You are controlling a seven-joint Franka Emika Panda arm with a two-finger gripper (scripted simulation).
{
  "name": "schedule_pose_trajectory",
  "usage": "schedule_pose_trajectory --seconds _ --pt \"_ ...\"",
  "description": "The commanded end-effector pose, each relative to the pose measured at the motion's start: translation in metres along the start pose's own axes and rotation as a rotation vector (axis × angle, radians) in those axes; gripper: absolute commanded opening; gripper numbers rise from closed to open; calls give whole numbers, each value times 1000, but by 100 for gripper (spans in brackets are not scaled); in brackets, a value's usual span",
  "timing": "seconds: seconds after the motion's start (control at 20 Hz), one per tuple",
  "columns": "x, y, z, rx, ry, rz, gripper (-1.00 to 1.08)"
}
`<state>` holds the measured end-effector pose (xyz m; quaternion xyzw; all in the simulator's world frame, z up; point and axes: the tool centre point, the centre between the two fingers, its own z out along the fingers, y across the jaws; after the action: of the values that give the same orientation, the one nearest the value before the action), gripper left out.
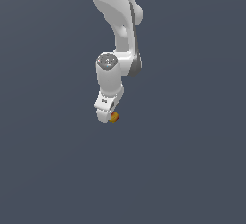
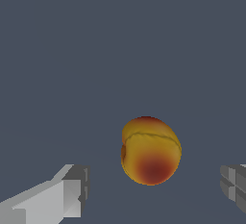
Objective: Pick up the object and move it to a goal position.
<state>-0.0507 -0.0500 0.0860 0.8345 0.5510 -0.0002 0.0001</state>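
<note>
The object (image 2: pixel 150 151) is a small rounded fruit-like ball, yellow-orange with a dark red patch. In the wrist view it lies between my two grey fingertips (image 2: pixel 72 192), with a clear gap on each side. My gripper (image 2: pixel 153 189) is open around it and touches it on neither side. In the exterior view the object (image 1: pixel 115 117) peeks out at the lower end of the white gripper (image 1: pixel 108 116), only its left edge hidden behind it. The white arm (image 1: pixel 117 31) comes down from the top of that view.
A plain dark grey-blue surface (image 1: pixel 192 170) fills both views. Nothing else shows on it.
</note>
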Motion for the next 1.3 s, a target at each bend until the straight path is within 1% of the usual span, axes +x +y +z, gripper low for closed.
schedule_pose_trajectory --seconds 0.0,0.35,0.8,1.05,1.1,1.25 --pt "0 -1 1 0 0 -14 100" --pt "-1 -1 6 0 0 -13 100" --pt "-1 -2 44 0 1 -17 100" --pt "-1 -1 51 0 0 -18 100" --pt "-1 -1 51 0 0 -18 -100" --pt "-1 -1 51 0 0 -18 -100"
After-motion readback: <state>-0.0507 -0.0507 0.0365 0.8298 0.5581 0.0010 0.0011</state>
